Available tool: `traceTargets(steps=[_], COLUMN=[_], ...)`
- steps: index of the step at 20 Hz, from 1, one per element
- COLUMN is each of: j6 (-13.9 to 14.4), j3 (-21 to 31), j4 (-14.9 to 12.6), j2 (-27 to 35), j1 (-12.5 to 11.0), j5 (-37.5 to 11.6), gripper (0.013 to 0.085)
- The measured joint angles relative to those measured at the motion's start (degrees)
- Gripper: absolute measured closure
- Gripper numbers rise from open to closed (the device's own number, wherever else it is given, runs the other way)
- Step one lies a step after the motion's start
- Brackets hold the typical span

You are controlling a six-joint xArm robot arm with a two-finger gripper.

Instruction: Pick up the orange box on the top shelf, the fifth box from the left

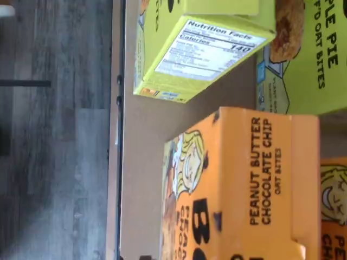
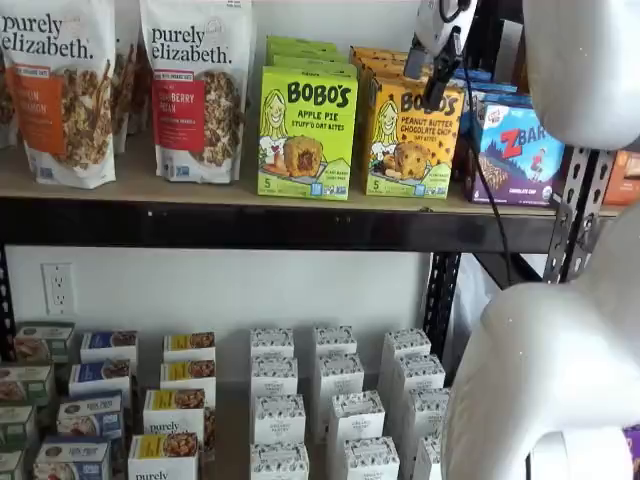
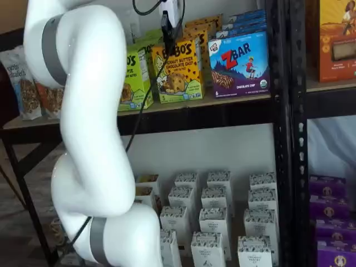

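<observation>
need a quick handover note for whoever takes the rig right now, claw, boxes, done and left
Claw: hangs in front of the orange box's upper part in both shelf views; a gap shows between the fingers, and it reads as wide open and holds nothing.
Orange box: upright on the top shelf, between the green Apple Pie box and the Z Bar box, more orange boxes behind it.
Done: arm brought up to the box.
Left: close on the box, lift it off the shelf.
</observation>
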Motion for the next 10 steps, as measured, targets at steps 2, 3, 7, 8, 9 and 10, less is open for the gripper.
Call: traceTargets(steps=[2, 3, 7, 8, 9, 10], j6=[0.34, 0.55, 1.47, 1.73, 1.97, 2.22], j3=[0.02, 0.05, -0.45, -0.57, -0.60, -0.63], j4=[0.00, -0.10, -0.88, -1.12, -1.34, -1.63], j2=[0.19, 0.25, 0.79, 0.91, 0.95, 1.01], j1=[0.39, 0.62, 1.70, 1.99, 2.27, 2.57], j5=[-0.25, -0.42, -0.12, 0.02, 0.07, 0.17], gripper=[0.0130, 0.0130, 0.0130, 0.0130, 0.0130, 0.0130])
